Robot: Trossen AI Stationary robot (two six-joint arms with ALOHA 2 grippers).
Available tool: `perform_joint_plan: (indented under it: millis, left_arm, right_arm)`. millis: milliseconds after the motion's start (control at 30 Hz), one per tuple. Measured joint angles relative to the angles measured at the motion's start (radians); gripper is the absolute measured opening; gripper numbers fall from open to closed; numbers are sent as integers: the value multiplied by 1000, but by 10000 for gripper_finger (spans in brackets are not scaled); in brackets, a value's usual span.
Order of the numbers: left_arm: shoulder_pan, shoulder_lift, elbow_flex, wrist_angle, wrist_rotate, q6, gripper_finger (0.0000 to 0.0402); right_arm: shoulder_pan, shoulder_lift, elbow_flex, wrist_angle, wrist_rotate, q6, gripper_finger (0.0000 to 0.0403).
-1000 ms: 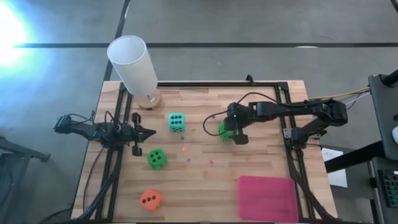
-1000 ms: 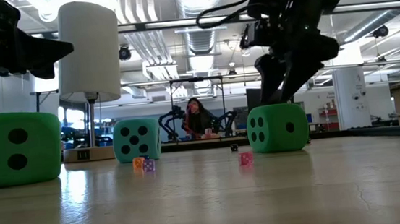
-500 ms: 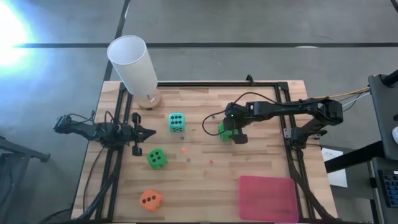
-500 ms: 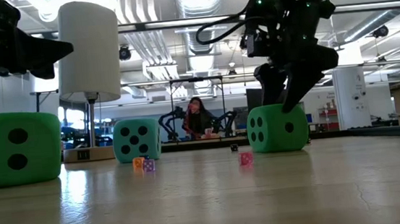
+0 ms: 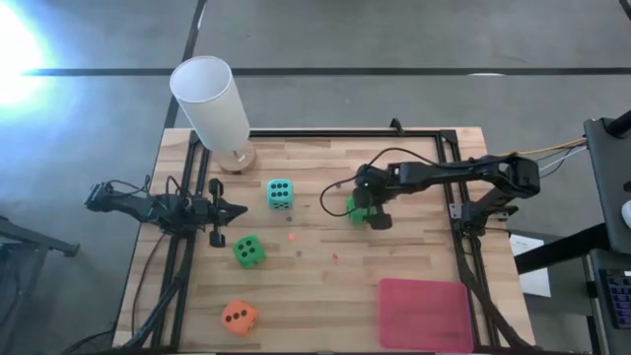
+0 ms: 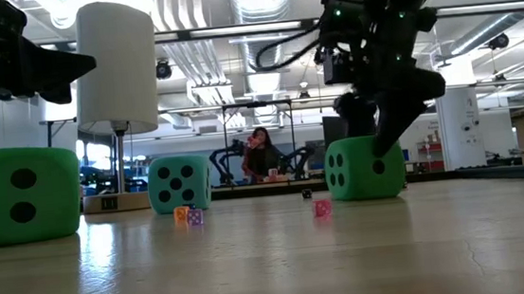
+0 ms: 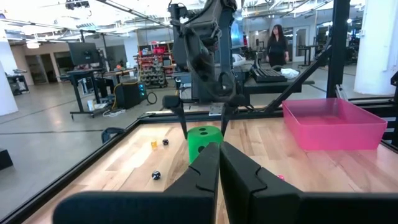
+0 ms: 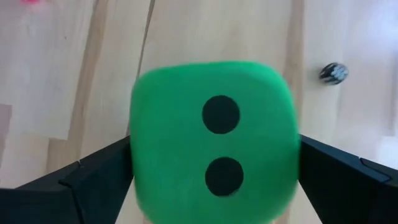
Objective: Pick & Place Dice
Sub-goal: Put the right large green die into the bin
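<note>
A bright green die (image 5: 352, 205) stands on the table right of centre, two pips up in the right wrist view (image 8: 214, 140). My right gripper (image 5: 364, 209) is over it, pointing down and open. One finger (image 8: 99, 177) is at each side of the die, and the tips reach past its top edge (image 6: 373, 139). The teal die (image 5: 280, 193), the second green die (image 5: 248, 250) and the orange die (image 5: 239, 317) rest on the wood to the left. My left gripper (image 5: 232, 210) waits shut at the left side (image 7: 217, 168). My right gripper comes at the green die from above, with a finger (image 8: 336, 171) beside each of two opposite side faces (image 8: 140, 143). The die's bottom face is on the table. I cannot tell whether the fingers touch it.
A pink tray (image 5: 424, 314) lies at the near right corner. A tall white cylinder (image 5: 212, 104) stands on a round wooden base at the far left. A few tiny dice (image 5: 293, 237) are scattered mid-table (image 6: 323, 208). A black frame (image 5: 458, 197) runs along the table's sides.
My right gripper has come down a little over the green die, its fingertips now lower beside it. The die has stayed where it was.
</note>
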Motion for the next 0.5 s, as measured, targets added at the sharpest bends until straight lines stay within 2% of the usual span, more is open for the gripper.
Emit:
perform_joint_plan:
  millis: [267, 500]
  left_arm:
    - [0, 0, 0, 0, 0, 0, 19]
    - [0, 0, 0, 0, 0, 0, 19]
  right_arm:
    - [0, 77, 1, 10, -10, -4, 400]
    - [0, 76, 1, 10, -26, -4, 400]
